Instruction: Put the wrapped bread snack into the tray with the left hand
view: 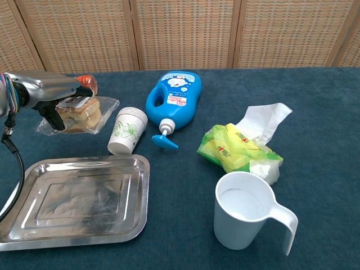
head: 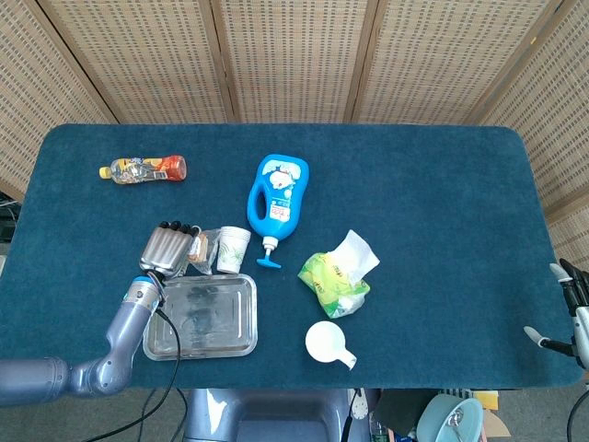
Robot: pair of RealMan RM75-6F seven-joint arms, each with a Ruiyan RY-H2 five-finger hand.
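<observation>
My left hand (view: 49,95) (head: 166,252) holds the wrapped bread snack (view: 82,114) (head: 200,249), a clear packet with brown bread inside, lifted off the cloth. It hangs just above the far edge of the steel tray (view: 34,230) (head: 241,341), to the left of the paper cup stack (view: 127,131) (head: 233,249). The tray holds nothing. Only a part of my right hand (head: 563,318) shows, at the right edge of the head view, off the table; its fingers are unclear.
A blue detergent bottle (view: 173,98) lies behind the cups. A green tissue pack (view: 239,148) and a white mug (view: 243,210) sit to the right. A small drink bottle (head: 143,168) lies at the far left.
</observation>
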